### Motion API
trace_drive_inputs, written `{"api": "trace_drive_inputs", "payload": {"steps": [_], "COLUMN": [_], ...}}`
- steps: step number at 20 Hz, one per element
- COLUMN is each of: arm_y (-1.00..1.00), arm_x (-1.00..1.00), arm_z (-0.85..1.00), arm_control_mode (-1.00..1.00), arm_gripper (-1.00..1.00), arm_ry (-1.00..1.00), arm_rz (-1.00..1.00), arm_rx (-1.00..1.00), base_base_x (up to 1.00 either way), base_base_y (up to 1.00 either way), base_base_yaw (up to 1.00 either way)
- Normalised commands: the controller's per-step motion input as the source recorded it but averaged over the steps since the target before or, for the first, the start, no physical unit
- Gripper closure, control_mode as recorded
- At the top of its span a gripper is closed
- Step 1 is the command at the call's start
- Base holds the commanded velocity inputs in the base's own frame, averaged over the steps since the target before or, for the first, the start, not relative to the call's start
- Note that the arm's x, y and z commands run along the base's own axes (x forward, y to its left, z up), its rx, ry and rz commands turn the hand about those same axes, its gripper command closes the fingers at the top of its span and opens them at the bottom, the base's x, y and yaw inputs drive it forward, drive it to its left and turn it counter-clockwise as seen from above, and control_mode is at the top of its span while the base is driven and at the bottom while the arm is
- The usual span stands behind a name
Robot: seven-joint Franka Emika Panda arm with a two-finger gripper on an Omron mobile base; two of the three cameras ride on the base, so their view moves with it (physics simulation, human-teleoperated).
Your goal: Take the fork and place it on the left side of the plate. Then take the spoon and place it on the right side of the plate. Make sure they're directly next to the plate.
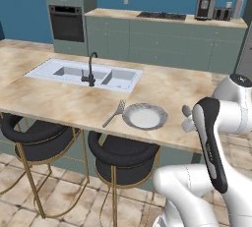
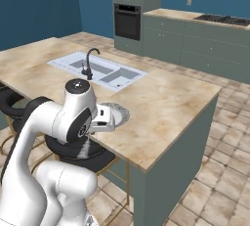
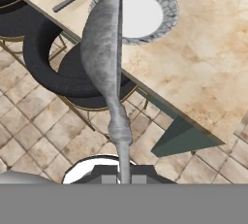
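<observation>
The gripper was clamped on the handle of the spoon, held in the air short of the counter. Beyond it, the fork already lay directly left of the plate; judged remaining: setting the spoon on the plate's right side.

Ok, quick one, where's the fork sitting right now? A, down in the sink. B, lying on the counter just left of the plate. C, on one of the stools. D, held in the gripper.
B: the fork lies flat on the counter just left of the plate, while the gripper is shut on the spoon.
</observation>
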Motion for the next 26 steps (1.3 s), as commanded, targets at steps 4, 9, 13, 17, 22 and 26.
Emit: {"api": "trace_drive_inputs", "payload": {"steps": [4, 9, 13, 17, 22, 26], "arm_y": [0.00, 0.00, 0.00, 0.00, 0.00, 0.00], "arm_x": [0.00, 0.00, 0.00, 0.00, 0.00, 0.00], "arm_z": [0.00, 0.00, 0.00, 0.00, 0.00, 0.00], "arm_control_mode": [1.00, 1.00, 1.00, -1.00, -1.00, -1.00], "arm_gripper": [1.00, 1.00, 1.00, 1.00, 1.00, 1.00], "arm_ry": [0.00, 0.00, 0.00, 0.00, 0.00, 0.00], "arm_rz": [0.00, 0.00, 0.00, 0.00, 0.00, 0.00], "arm_rx": [0.00, 0.00, 0.00, 0.00, 0.00, 0.00], "base_base_x": [0.00, 0.00, 0.00, 0.00, 0.00, 0.00], "base_base_y": [0.00, 0.00, 0.00, 0.00, 0.00, 0.00], "base_base_yaw": [0.00, 0.00, 0.00, 0.00, 0.00, 0.00]}}
